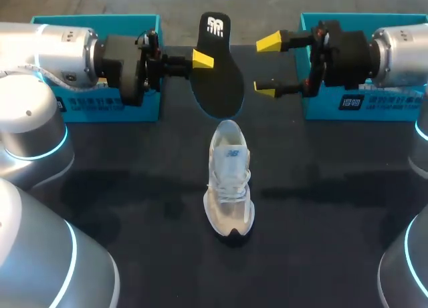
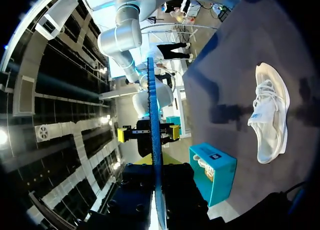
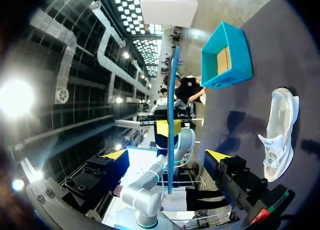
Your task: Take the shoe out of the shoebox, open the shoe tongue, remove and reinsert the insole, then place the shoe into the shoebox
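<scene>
My left gripper (image 1: 202, 59) is shut on a black insole (image 1: 217, 61) with a white logo and holds it in the air above the far middle of the table. The left wrist view shows the insole (image 2: 155, 140) edge-on, running out of that gripper (image 2: 156, 162). My right gripper (image 1: 267, 65) stands open just right of the insole, fingers clear of it. In the right wrist view the insole (image 3: 172, 115) hangs ahead of the gap of this gripper (image 3: 167, 155). The white shoe (image 1: 229, 188) sits upright on the black table below, toe toward the near edge, also visible as shoe (image 2: 270, 115) and shoe (image 3: 280, 135).
A blue shoebox (image 1: 93, 111) stands at the back left behind my left wrist. A second blue box (image 1: 364, 111) stands at the back right behind my right wrist. The black table (image 1: 321, 221) surrounds the shoe on both sides.
</scene>
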`<state>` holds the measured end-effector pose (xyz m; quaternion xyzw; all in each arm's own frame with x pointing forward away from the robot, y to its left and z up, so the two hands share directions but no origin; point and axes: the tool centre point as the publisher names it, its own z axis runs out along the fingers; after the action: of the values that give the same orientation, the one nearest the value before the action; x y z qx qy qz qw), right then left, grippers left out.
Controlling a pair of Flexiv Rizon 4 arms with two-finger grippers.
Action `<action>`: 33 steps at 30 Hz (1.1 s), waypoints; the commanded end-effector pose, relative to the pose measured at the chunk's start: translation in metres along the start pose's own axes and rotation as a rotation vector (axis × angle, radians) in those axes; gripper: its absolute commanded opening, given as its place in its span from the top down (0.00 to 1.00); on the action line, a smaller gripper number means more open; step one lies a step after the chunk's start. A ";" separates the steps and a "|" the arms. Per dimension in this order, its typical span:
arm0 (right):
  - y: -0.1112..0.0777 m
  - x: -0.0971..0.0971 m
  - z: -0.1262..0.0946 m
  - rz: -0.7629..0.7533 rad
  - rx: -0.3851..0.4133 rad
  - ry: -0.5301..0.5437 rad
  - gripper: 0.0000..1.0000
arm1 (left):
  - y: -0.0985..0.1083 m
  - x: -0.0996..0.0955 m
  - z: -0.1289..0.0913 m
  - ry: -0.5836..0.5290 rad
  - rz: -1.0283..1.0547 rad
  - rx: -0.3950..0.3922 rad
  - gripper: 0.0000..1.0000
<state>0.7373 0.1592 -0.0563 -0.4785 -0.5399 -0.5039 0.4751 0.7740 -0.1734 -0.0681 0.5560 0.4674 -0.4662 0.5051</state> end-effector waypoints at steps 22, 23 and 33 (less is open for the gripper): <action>0.003 0.002 0.036 0.032 0.053 -0.032 0.00 | 0.002 0.001 0.004 -0.016 0.016 -0.009 1.00; 0.002 0.002 0.036 0.032 0.049 -0.031 0.00 | 0.002 0.001 0.004 -0.016 0.016 -0.009 1.00; -0.006 0.002 0.048 0.035 0.035 -0.044 0.29 | 0.002 0.001 0.004 -0.016 0.016 -0.009 1.00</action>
<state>0.7326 0.2018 -0.0563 -0.4871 -0.5518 -0.4748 0.4825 0.7750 -0.1755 -0.0681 0.5541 0.4616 -0.4645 0.5140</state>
